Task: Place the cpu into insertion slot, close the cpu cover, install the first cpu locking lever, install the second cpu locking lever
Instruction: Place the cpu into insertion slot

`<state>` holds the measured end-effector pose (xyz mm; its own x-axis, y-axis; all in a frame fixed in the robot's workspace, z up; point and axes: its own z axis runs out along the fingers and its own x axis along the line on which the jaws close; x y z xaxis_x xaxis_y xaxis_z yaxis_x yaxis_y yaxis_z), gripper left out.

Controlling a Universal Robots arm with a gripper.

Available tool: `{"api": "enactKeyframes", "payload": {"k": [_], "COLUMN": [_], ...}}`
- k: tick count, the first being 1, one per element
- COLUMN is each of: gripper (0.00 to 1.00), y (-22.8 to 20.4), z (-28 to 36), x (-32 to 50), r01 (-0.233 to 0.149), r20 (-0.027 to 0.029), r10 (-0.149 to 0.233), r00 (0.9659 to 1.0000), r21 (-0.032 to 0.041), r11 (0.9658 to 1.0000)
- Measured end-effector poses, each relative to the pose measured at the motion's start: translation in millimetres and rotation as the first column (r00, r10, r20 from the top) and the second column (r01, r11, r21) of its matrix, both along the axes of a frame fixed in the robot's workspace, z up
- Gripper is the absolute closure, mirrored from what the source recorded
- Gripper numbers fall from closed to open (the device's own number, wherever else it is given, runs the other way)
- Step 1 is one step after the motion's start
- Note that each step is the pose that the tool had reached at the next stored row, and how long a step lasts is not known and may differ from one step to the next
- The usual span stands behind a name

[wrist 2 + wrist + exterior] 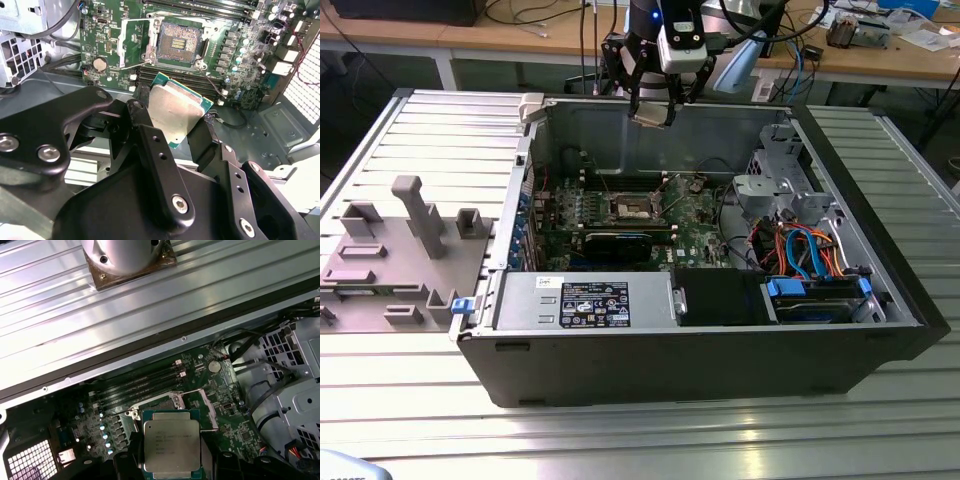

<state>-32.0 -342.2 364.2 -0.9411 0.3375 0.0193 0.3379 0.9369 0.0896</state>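
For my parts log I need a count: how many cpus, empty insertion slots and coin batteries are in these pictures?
cpu, held in the jaws: 1
insertion slot, empty: 1
coin battery: 1
Total: 3

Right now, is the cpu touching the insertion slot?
Apart. In the exterior view the gripper holds the cpu in the air, with the insertion slot well below it.

The arm (643, 18) comes down from above, wrist (670, 48) pointing downward; the gripper (651, 108) hangs beneath it, held high; in the second wrist view its black fingers (145, 125) press on opposite edges of the cpu (176, 112), gripping it; the chip sits tilted between them.
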Motion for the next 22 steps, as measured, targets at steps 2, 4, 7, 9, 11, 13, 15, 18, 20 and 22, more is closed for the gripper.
{"api": "enactKeyframes", "payload": {"k": [2,4,7,9,11,13,15,18,20,22], "gripper": [0.45,0.45,0.45,0.45,0.45,0.45,0.45,0.45,0.45,0.45], "y": [0.0,0.0,0.0,0.0,0.0,0.0,0.0,0.0,0.0,0.0], "z": [0.0,0.0,0.0,0.0,0.0,0.0,0.0,0.0,0.0,0.0], "x": [0.0,0.0,0.0,0.0,0.0,0.0,0.0,0.0,0.0,0.0], "r01": [0.002,0.003,0.006,0.008,0.009,0.014,0.016,0.020,0.022,0.023], "r20": [0.0000,0.0000,0.0000,0.0000,0.0000,0.0000,0.0000,0.0001,0.0000,0.0000], "r10": [-0.002,-0.003,-0.006,-0.008,-0.009,-0.014,-0.016,-0.020,-0.022,-0.023], "r00": [1.0000,1.0000,1.0000,1.0000,1.0000,0.9999,0.9999,0.9998,0.9998,0.9997], "r21": [0.0001,0.0001,0.0001,0.0001,0.0001,0.0000,0.0000,0.0000,0.0001,0.0001], "r11": [1.0000,1.0000,1.0000,1.0000,1.0000,0.9999,0.9999,0.9998,0.9998,0.9997]}}
